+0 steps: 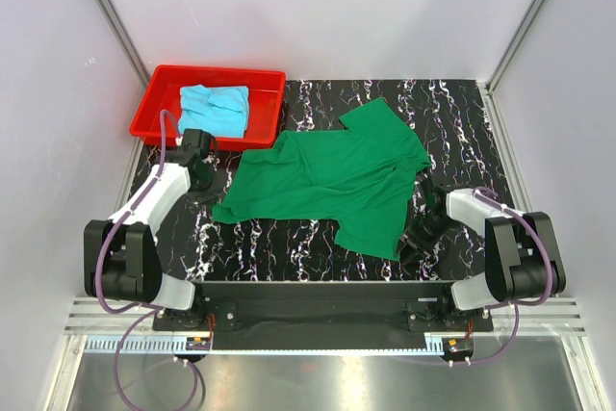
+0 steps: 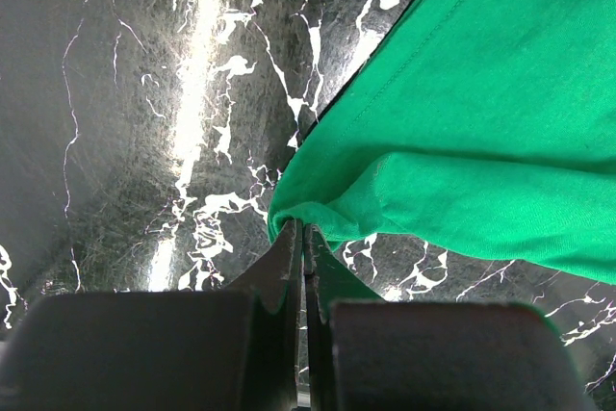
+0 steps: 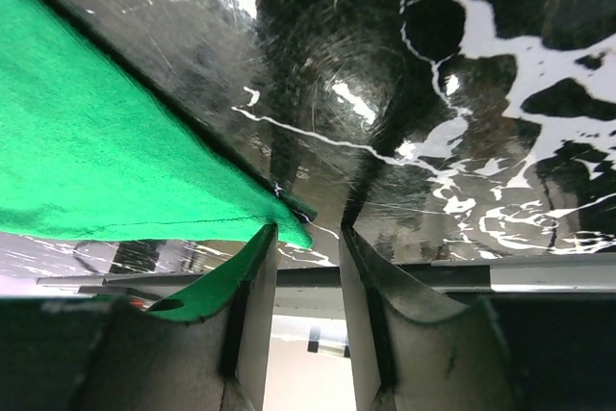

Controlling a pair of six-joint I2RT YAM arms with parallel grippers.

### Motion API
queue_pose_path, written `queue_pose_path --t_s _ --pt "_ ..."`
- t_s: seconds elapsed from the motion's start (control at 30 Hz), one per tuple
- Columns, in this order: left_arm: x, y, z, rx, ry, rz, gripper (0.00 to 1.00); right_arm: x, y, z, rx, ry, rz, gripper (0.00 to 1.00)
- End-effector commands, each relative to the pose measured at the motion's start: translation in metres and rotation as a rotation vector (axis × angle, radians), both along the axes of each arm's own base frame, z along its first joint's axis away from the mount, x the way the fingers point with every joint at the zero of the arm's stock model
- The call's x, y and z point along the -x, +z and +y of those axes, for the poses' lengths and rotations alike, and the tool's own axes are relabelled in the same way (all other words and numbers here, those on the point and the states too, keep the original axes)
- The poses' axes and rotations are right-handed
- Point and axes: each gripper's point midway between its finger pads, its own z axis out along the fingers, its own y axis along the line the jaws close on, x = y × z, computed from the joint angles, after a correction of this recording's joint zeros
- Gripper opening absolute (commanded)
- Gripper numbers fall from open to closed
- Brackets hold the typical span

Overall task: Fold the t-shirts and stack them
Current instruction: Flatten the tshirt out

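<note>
Top external: green t-shirt [image 1: 332,175] spread on the tabletop [image 1: 462,113], cyan t-shirt [image 1: 214,109] in the red tray [image 1: 159,103]. Jaws of the left gripper [image 2: 301,230] pinch the green edge; those of the right gripper [image 3: 306,233] stand apart at a hem corner.

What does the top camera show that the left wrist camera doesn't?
Only the top view shows the red tray holding the light blue t-shirt, and the right arm. Only the left wrist view shows the left gripper shut on a bunched edge of cloth. Both show the green t-shirt on the black marbled table.
</note>
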Motion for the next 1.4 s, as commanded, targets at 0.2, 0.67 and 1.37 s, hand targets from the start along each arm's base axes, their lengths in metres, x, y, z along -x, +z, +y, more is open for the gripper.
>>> queue_pose_path --t_s 0.2,0.67,1.37 --pt "-0.006 0.015 -0.003 0.014 -0.001 -0.070 0.00 -0.014 0.002 -0.001 0.059 -0.050 -0.001 0.40" --pt "-0.006 0.017 -0.003 0.015 -0.001 -0.083 0.00 -0.029 0.001 0.006 0.053 -0.045 -0.022 0.27" --pt "-0.011 0.057 -0.011 0.013 -0.054 -0.179 0.00 -0.107 0.121 -0.026 0.209 -0.080 -0.482 0.00"
